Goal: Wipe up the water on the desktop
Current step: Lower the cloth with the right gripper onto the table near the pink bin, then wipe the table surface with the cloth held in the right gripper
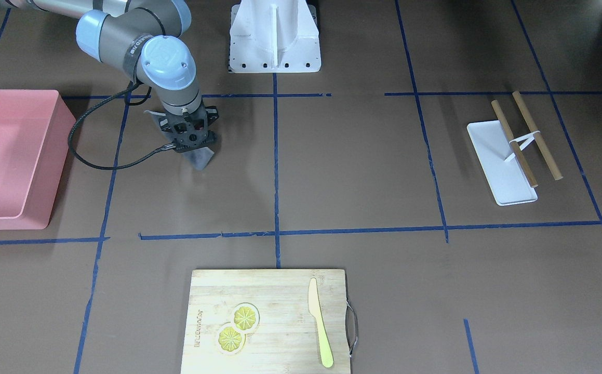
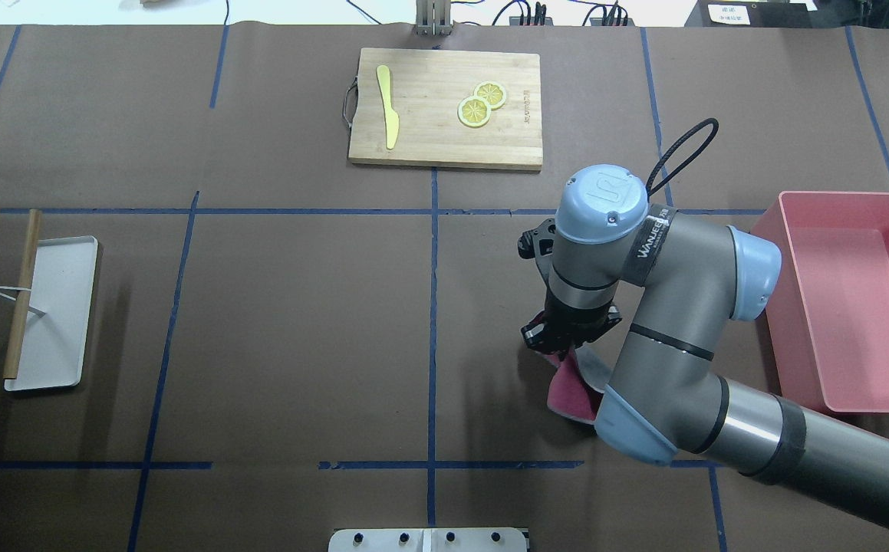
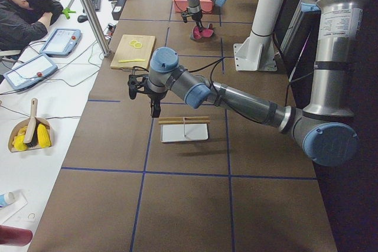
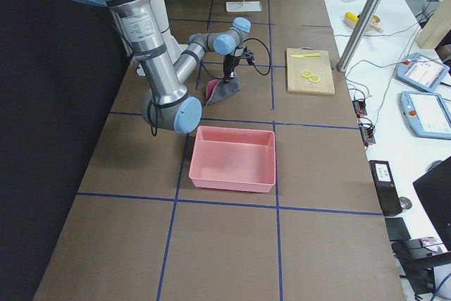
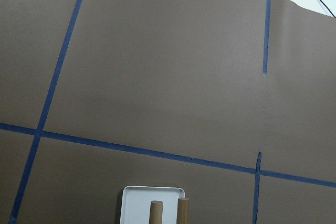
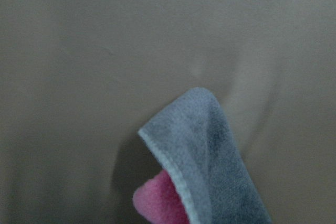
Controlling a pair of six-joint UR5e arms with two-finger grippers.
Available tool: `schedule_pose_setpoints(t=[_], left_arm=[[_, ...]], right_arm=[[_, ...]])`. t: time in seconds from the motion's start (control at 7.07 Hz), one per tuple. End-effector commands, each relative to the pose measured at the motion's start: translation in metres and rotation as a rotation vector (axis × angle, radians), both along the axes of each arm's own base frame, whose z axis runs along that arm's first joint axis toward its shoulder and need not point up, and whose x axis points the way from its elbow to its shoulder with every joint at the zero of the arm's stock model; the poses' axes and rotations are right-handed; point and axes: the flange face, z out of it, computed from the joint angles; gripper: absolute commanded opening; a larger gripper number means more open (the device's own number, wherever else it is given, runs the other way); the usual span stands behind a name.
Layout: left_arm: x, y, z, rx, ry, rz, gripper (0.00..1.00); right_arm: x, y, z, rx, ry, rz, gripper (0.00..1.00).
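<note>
My right hand (image 1: 194, 149) pinches a grey cloth (image 1: 201, 159) (pink on its other side), its lower end resting on the brown table (image 1: 358, 171) near the pink bin (image 1: 15, 156). My left hand (image 3: 155, 109) is open and empty, above the table.

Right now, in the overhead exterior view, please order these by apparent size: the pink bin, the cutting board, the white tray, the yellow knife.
Largest to smallest:
1. pink bin
2. cutting board
3. white tray
4. yellow knife
</note>
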Motion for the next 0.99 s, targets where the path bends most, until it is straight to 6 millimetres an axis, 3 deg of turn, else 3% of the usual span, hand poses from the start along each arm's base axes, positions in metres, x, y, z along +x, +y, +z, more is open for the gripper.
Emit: schedule_pose_setpoints(t=[0.0,0.14,0.57,0.85], left_arm=[[0.000,0.000,0.000,-0.001,0.000,0.001,1.00],[0.000,0.000,0.003,-0.005,-0.001,0.000,1.00],[-0.001,0.008,0.011,-0.020,-0.005,0.001,1.00],[-0.002,0.007,0.015,-0.029,-0.005,0.001,1.00]], right_arm=[[-0.024,0.018,-0.020,-0.039,-0.103,0.037,0.02],[-0.025,0.013,-0.013,-0.037,-0.101,0.043,0.01],[0.011,-0.058,0.020,-0.034,-0.046,0.137,0.00],[0.021,-0.094,0.057,-0.028,0.005,0.141,0.00]])
